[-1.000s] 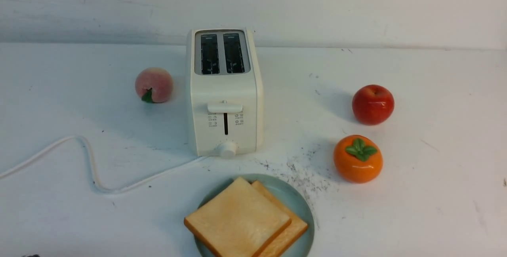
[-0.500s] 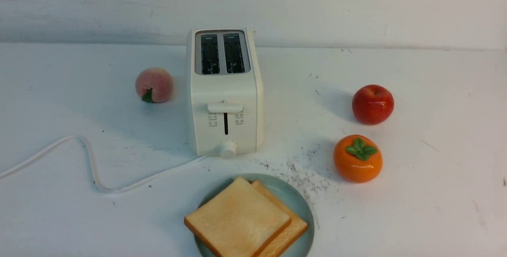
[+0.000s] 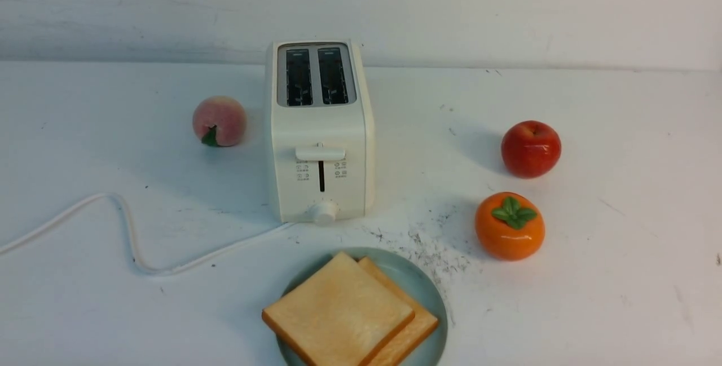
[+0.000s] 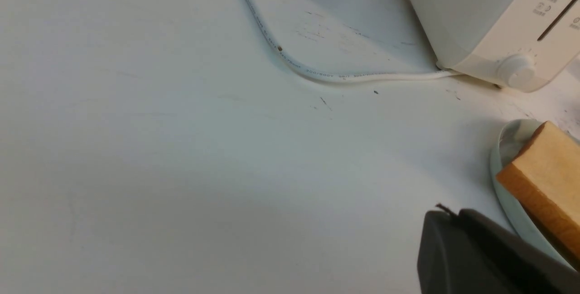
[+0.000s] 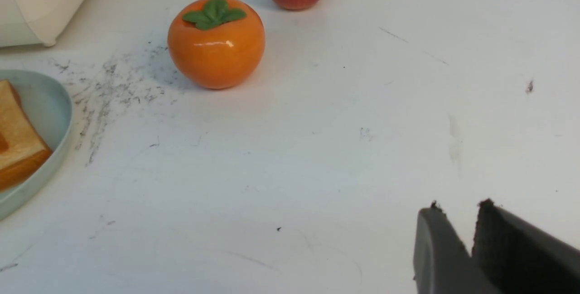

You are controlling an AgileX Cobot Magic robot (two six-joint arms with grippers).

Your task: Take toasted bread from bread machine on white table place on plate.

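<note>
Two toast slices [image 3: 338,312], one plate [image 3: 420,287]

Bread machine [image 3: 320,132]: small printed icons flank the front lever slot, too small to read. Cord [image 4: 326,76]: a line of fine print including "300/500V"; the rest is illegible.

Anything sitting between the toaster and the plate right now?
No object: front view shows only bare scuffed white table between the toaster and the plate, with the white cord trailing off left.
</note>
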